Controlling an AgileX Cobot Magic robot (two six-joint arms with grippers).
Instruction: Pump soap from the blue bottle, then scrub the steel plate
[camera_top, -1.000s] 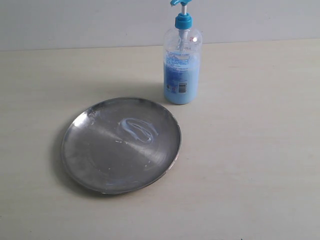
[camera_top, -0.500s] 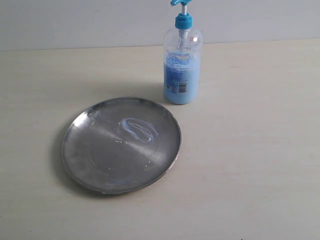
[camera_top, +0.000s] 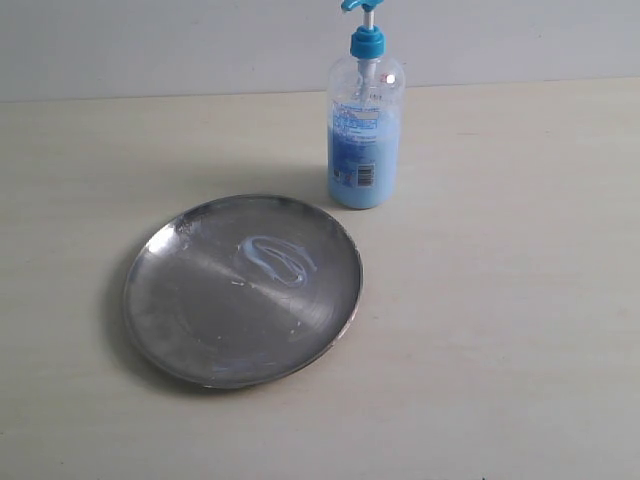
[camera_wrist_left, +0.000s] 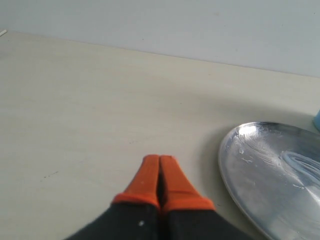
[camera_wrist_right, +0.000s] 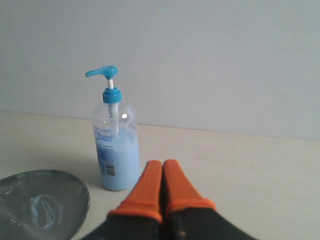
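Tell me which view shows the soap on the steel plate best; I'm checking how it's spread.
The exterior view: the whole steel plate shows from above, the soap a looped smear near its middle. The left wrist view cuts part of it off; the right shows it small, obliquely.

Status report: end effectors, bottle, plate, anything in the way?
Left end effector shut, empty, off the steel plate. Right end effector shut, empty, short of the blue bottle. Soap smeared on plate. No obstruction seen.

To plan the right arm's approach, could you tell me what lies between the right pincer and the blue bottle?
Nothing: in the right wrist view, only bare tabletop separates the shut right pincer from the blue bottle.
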